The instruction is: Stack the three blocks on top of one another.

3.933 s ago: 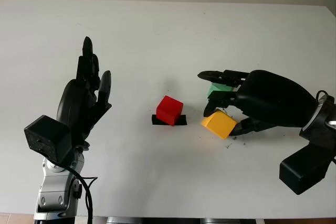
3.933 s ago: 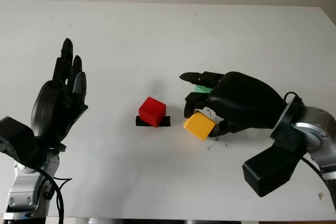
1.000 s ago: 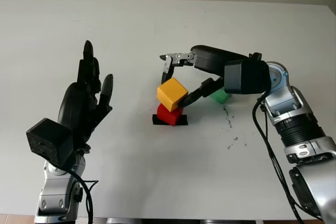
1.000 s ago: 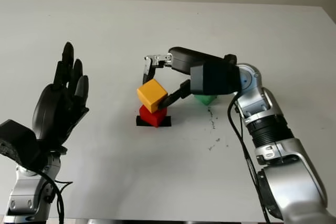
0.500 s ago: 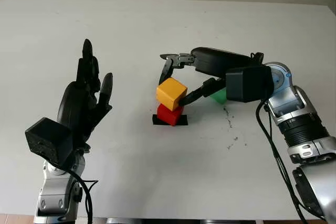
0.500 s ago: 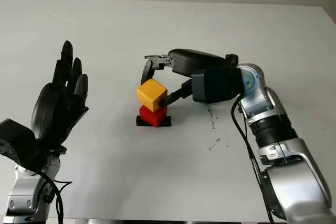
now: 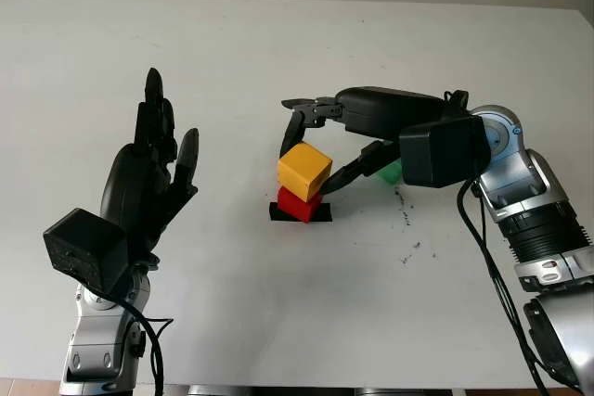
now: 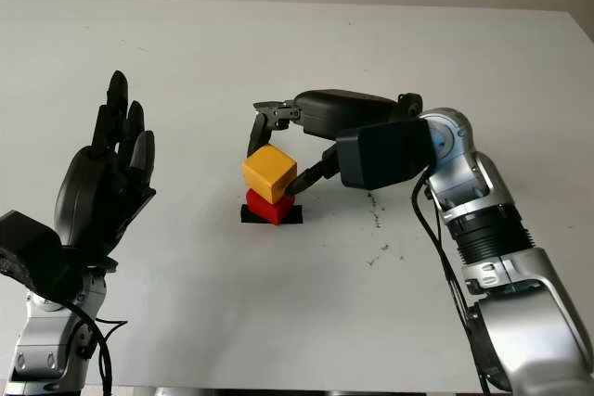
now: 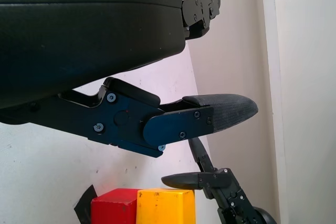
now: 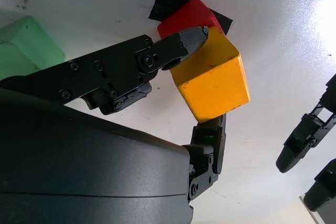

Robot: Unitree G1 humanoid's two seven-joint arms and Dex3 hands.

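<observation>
On the white table (image 7: 278, 322), a yellow block (image 7: 304, 169) tops a red block (image 7: 297, 205).

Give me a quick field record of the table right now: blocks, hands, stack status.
yellow block: on the red block, flat, pinched by right hand
red block: on black mark, bottom of stack
green block: on table behind right hand, not stacked
right hand: at the stack, shut on yellow block
left hand: raised at left, open
stack: two of three

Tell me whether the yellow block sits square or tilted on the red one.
Square: the yellow block rests flat on the red block, gripped by the right hand.
</observation>
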